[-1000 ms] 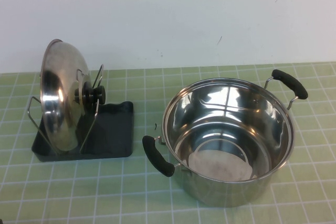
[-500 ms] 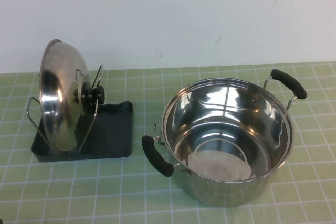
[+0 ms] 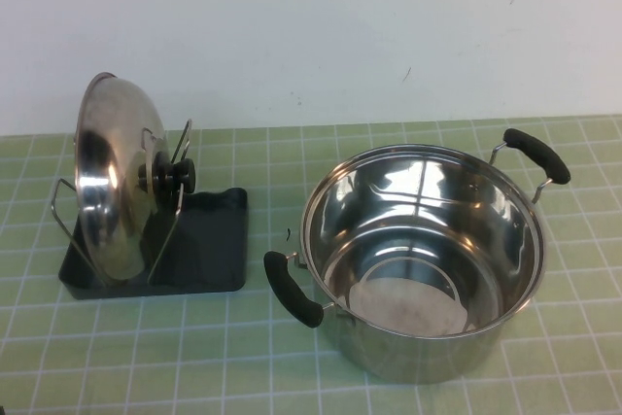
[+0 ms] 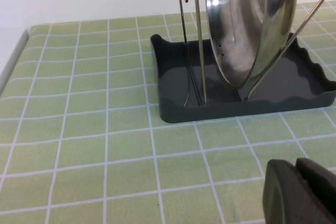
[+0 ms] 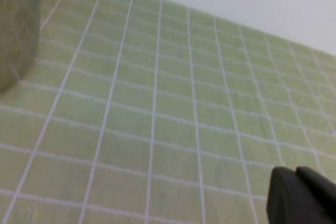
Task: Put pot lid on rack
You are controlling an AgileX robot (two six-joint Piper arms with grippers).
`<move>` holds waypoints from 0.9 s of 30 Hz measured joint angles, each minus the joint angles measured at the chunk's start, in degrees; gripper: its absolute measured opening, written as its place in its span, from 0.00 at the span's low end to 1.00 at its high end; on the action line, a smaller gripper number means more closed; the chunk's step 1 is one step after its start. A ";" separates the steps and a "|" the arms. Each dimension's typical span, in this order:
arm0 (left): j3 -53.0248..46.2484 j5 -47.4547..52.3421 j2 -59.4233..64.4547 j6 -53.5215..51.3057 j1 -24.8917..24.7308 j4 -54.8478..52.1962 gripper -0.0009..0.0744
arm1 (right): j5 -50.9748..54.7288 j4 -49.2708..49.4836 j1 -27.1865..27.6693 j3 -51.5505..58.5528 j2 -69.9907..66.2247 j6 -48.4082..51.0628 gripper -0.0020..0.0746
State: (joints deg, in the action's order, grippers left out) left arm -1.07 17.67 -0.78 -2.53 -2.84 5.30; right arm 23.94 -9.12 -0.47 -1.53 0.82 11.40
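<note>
The shiny steel pot lid point(image 3: 109, 182) with its black knob point(image 3: 177, 177) stands on edge in the wire rack point(image 3: 175, 157), which is fixed to a dark grey tray point(image 3: 209, 240) at the left of the table. In the left wrist view the lid point(image 4: 247, 24) leans between the rack's wires point(image 4: 197, 40) over the tray point(image 4: 173, 98). My left gripper point(image 4: 295, 169) is shut and empty, low over the mat, apart from the tray. My right gripper point(image 5: 296, 174) is shut and empty over bare mat. Neither gripper shows in the high view.
A deep steel pot point(image 3: 423, 255) with two black handles point(image 3: 292, 289) stands open at the right of the green tiled mat point(image 3: 194, 347); its wall shows in the right wrist view point(image 5: 16, 30). A white wall runs along the back.
</note>
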 joint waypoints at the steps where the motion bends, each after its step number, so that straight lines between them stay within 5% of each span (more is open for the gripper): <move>1: 0.00 0.00 0.00 0.00 0.00 0.00 0.01 | -0.11 0.66 0.00 1.08 0.00 0.63 0.02; 13: 0.00 0.12 0.00 -0.23 0.00 0.13 0.01 | -3.24 9.62 0.00 2.57 0.00 1.78 0.02; 27: 0.00 0.12 0.00 -0.23 0.00 0.13 0.01 | -3.24 8.42 0.00 2.57 0.00 -0.04 0.02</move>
State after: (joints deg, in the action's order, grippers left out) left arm -1.07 17.79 -0.78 -2.76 -2.84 5.42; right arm 20.70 -0.69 -0.47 1.04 0.82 11.37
